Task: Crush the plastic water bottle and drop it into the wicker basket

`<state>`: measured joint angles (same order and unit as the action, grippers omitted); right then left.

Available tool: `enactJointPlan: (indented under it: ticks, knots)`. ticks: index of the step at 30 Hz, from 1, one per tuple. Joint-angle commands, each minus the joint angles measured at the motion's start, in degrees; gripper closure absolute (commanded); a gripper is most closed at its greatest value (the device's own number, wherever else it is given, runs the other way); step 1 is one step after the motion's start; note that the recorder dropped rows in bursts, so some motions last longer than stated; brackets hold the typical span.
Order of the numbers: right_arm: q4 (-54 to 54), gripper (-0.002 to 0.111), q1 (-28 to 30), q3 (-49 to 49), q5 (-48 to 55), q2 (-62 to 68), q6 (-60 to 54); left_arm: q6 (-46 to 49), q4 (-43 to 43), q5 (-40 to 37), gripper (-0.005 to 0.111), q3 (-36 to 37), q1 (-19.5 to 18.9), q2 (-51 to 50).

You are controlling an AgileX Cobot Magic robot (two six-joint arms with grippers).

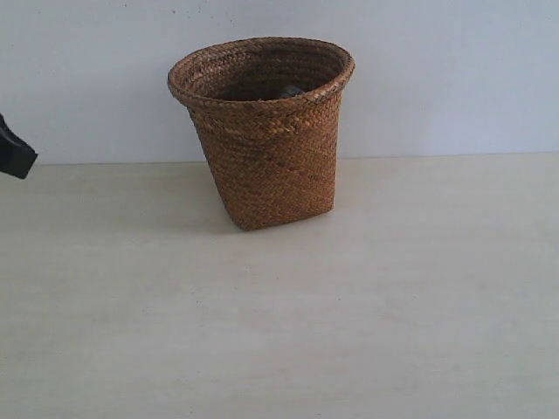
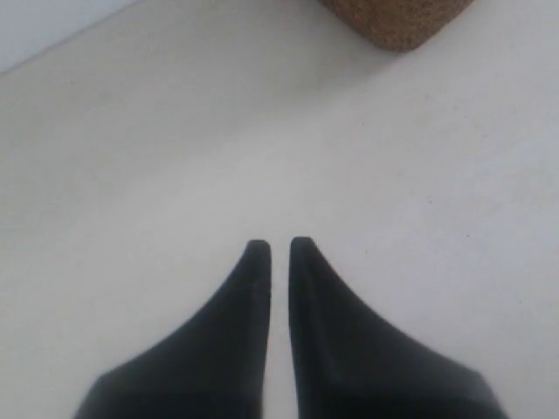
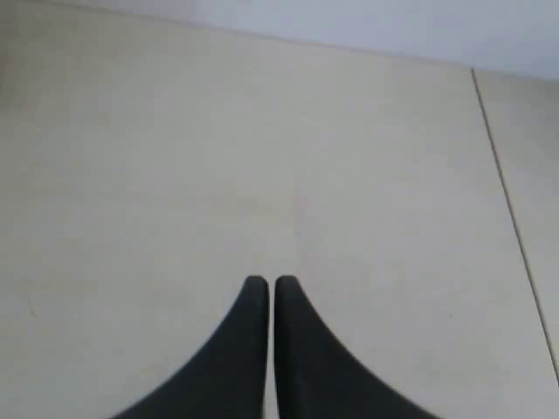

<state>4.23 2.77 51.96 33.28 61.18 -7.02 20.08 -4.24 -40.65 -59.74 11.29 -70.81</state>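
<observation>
Down inside the wicker basket (image 1: 271,166): I am making out only a small greyish shape just behind the near rim, and I am taking it for the plastic water bottle (image 1: 291,90); I cannot tell its cap, label or shape from here.
Basket's place: it is standing upright on the counter (image 1: 393,305), toward the far side and a little left of the middle, with its wide rolled rim up and its narrower base down.
Basket from the left wrist: one corner of its woven base (image 2: 397,22) is showing at the edge of the picture, well apart from the fingertips.
Left pincer (image 2: 278,249): it is hanging over bare counter with its fingers drawn almost together, a thin slit showing between them, and it is gripping nothing.
Left arm outside: a dark part of it (image 1: 13,153) is poking in at the left edge, well clear of the basket.
Right pincer (image 3: 270,284): its fingers are lying pressed nearly flush, holding nothing, over bare counter.
Right-side counter: a thin seam (image 3: 511,218) is running across it, off to one side of the fingers.
Backdrop: a plain pale wall (image 1: 454,78) is rising behind the counter.
</observation>
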Motion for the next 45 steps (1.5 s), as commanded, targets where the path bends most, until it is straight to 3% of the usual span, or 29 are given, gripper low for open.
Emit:
enactJointPlan:
  ticks: [1,11,23,31,38,45]
  knots:
    - [-1.01,0.108,0.06,-6.06,-6.22,-8.52,0.27,-2.39,-0.83,9.12,0.102,8.33,-0.14,7.79]
    - [-2.88,0.108,0.06,-19.28,-15.99,-25.85,0.39,-2.69,-3.16,13.61,0.102,20.29,-0.14,21.07]
    - [-9.59,0.108,0.06,-28.56,-18.72,-46.07,3.12,-2.79,-16.81,21.56,0.102,30.76,-0.14,38.80]
    - [-11.87,0.108,0.06,-37.02,-23.00,-61.18,2.62,-0.93,-19.49,28.16,0.102,40.47,-0.14,51.67]
    - [-11.87,0.108,0.06,-41.07,-24.27,-61.18,0.90,-0.93,-18.91,29.64,0.102,46.60,-0.14,60.13]
    - [-11.62,0.108,0.06,-47.61,-30.02,-61.18,-1.29,-1.03,-18.91,37.26,0.102,54.27,-0.14,61.13]
